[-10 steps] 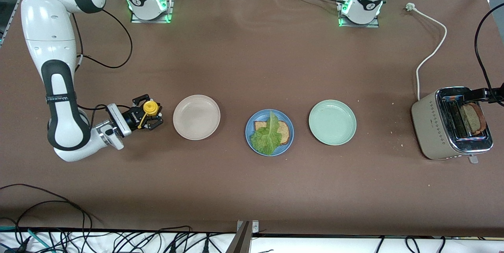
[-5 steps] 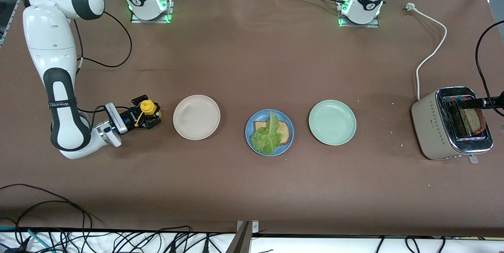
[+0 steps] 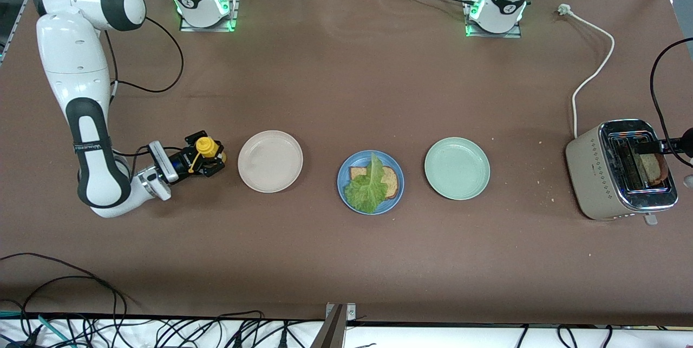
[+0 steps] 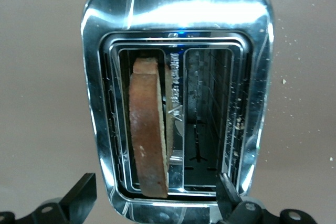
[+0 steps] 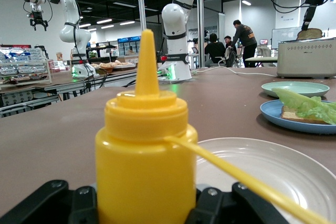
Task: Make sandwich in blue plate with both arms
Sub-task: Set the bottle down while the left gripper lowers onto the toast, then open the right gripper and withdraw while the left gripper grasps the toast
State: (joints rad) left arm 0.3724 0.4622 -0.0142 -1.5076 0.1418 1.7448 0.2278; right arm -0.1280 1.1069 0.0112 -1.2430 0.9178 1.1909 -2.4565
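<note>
- Your right gripper [image 3: 208, 159] sits low at the right arm's end of the table, just beside the round beige plate [image 3: 270, 161], jaws clamped tight on a yellow plastic squeeze bottle with a pointed nozzle [image 3: 204, 146]
- In the right wrist view that bottle [image 5: 145, 166] stands upright between the black fingers [image 5: 79, 203], a thin yellow cap strap running off it
- Look to the middle of the table: the round matte blue plate [image 3: 396, 192] lies between the beige plate and the round pale green plate [image 3: 457, 168], apart from both
- On the blue plate you have one square slice of brown speckled bread [image 3: 391, 181] lying flat, with a ruffled green lettuce leaf [image 3: 367, 185] draped over it; no second slice tops it, so the sandwich is open
- Your left gripper [image 4: 157, 203] hangs over the beige and chrome two-slot toaster [image 3: 593, 175] at the left arm's end of the table, jaws spread as wide as they go and holding nothing
- From the left wrist view, the two black fingers [image 4: 81, 198] straddle one end of the toaster's chrome top [image 4: 178, 14]
- A browned, dark-crusted slice of toast [image 4: 149, 140] stands on edge in one slot of the toaster; the slot next to it is bare
- From the front you see that toast [image 3: 651, 168] poking up from the slot, the thin black gripper tip right above it
- A white power cord [image 3: 593, 74] trails from the toaster toward the robots' bases
</note>
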